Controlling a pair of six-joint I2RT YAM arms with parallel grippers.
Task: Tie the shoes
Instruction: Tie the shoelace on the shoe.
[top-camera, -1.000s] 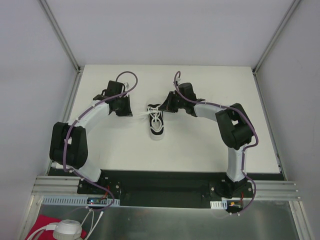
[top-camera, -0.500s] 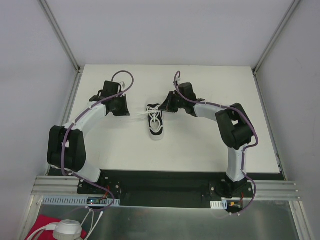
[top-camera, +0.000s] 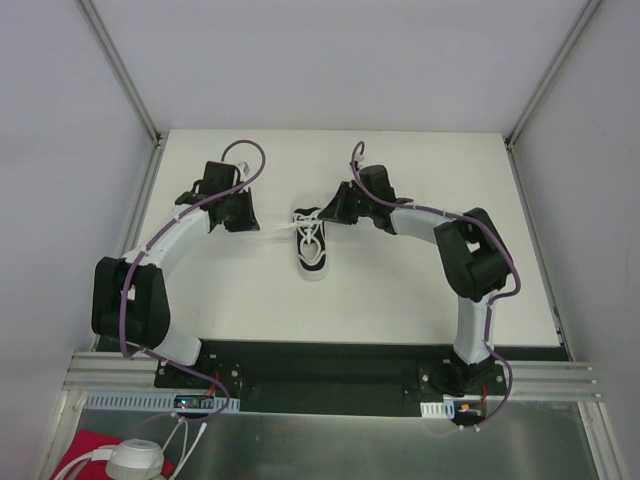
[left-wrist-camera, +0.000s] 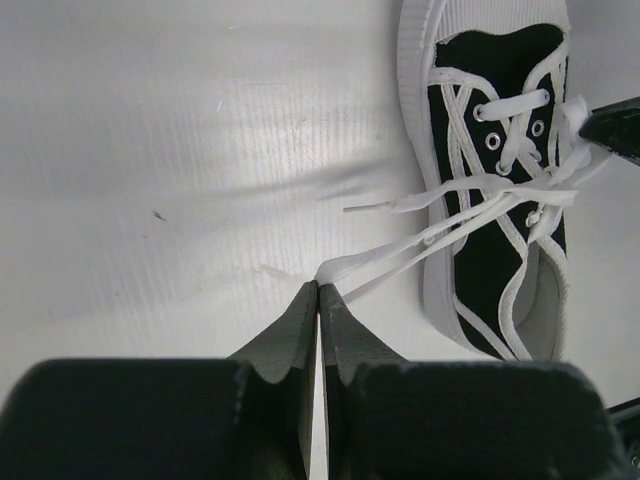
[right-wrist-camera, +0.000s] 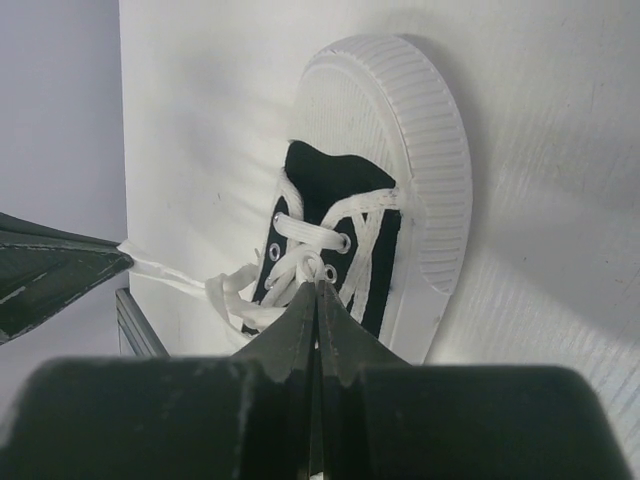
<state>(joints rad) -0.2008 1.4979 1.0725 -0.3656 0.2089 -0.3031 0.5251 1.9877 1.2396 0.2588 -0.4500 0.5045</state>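
Observation:
The small black shoe (top-camera: 315, 262) with its white sole lies mid-table, toe away from the arm bases. My left gripper (top-camera: 262, 228) stands to its left, shut on the end of a white lace (left-wrist-camera: 400, 248) that runs taut from the eyelets to the fingertips (left-wrist-camera: 318, 285). My right gripper (top-camera: 323, 217) is at the shoe's far end, shut on a lace loop (right-wrist-camera: 325, 268) above the tongue. In the left wrist view the shoe (left-wrist-camera: 490, 270) fills the upper right. In the right wrist view the shoe (right-wrist-camera: 390, 120) points away, and a slack loop (right-wrist-camera: 225, 295) hangs at its left side.
The white table (top-camera: 400, 290) is enclosed by pale walls with metal posts (top-camera: 125, 75) at the back corners. The arm bases sit on a black plate (top-camera: 320, 375) at the near edge. A red cloth (top-camera: 85, 450) and white cable lie below it.
The left arm has raised its gripper slightly, keeping the lace taut. The right gripper has barely shifted. Both stay shut.

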